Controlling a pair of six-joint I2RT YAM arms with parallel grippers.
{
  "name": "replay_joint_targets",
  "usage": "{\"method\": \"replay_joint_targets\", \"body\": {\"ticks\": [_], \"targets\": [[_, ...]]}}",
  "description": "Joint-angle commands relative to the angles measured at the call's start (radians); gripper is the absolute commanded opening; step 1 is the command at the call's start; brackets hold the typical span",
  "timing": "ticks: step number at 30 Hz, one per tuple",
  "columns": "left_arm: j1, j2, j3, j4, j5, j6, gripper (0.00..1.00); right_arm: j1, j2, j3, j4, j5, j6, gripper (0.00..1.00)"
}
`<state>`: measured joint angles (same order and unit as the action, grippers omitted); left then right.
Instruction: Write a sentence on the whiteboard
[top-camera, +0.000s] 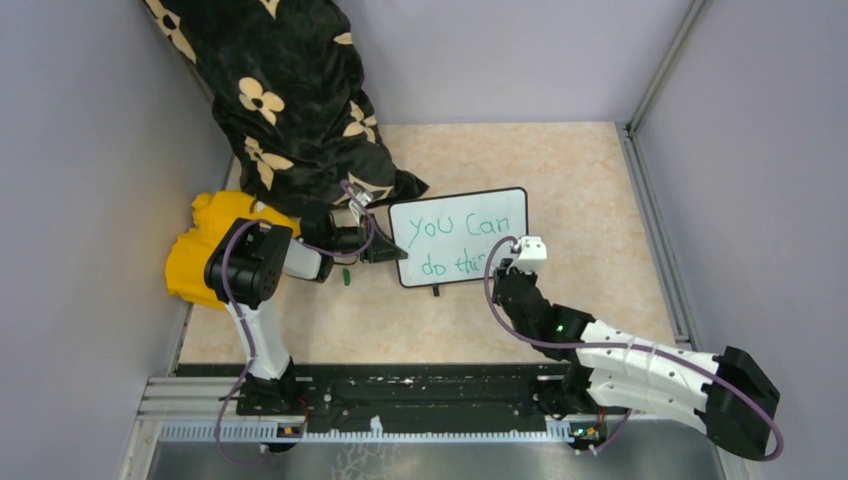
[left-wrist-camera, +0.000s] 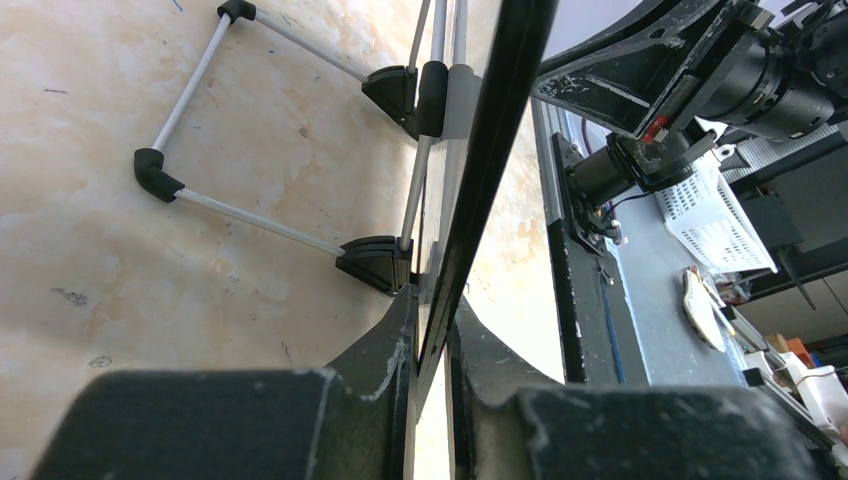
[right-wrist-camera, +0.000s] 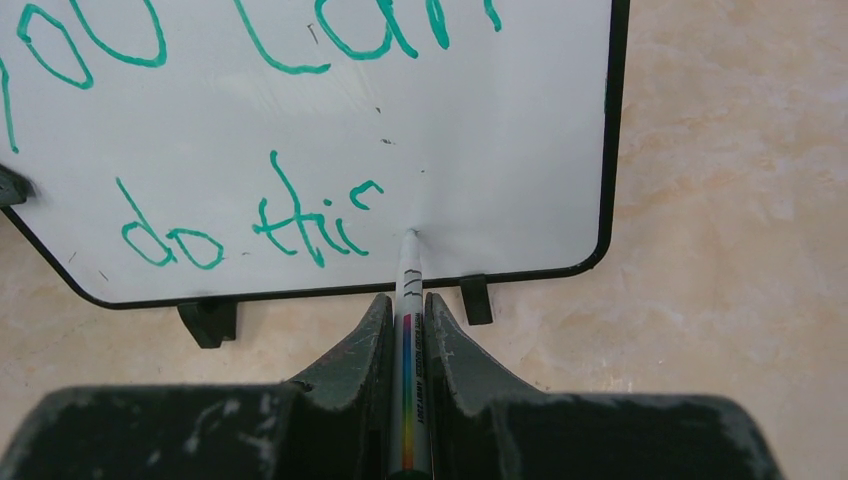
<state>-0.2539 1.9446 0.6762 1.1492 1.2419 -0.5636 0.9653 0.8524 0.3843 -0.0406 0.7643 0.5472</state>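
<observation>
Nearly done: the sentence (top-camera: 445, 228) reads "you can do thi", its "s" unfinished — my left jaws clamp the whiteboard (right-wrist-camera: 520, 120), my right jaws the marker (right-wrist-camera: 411, 300).

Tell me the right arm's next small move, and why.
Probably curl the marker tip down-left to finish the "s": the sentence reads "do thi" plus only a top hook, the right gripper grips the marker at the whiteboard, and the left gripper clamps its edge.

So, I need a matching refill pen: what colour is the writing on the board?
Green, leaning teal; the writing shows best in the right wrist view.
</observation>
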Motion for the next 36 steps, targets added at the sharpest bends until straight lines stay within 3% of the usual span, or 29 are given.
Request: {"method": "replay_joint_targets", "body": {"ticks": [1,18,36], "targets": [[-0.008,0.013,0.003,-0.083,-0.007,0.002,0.17,-0.010,-0.016,-0.003,-0.008,0.019,0.021,0.00],[-0.008,0.013,0.004,-0.083,-0.006,0.001,0.17,-0.010,-0.090,0.002,0.108,-0.043,-0.033,0.00],[-0.008,0.011,0.004,-0.083,-0.005,0.001,0.17,-0.010,0.004,0.036,0.168,-0.048,-0.053,0.00]]}}
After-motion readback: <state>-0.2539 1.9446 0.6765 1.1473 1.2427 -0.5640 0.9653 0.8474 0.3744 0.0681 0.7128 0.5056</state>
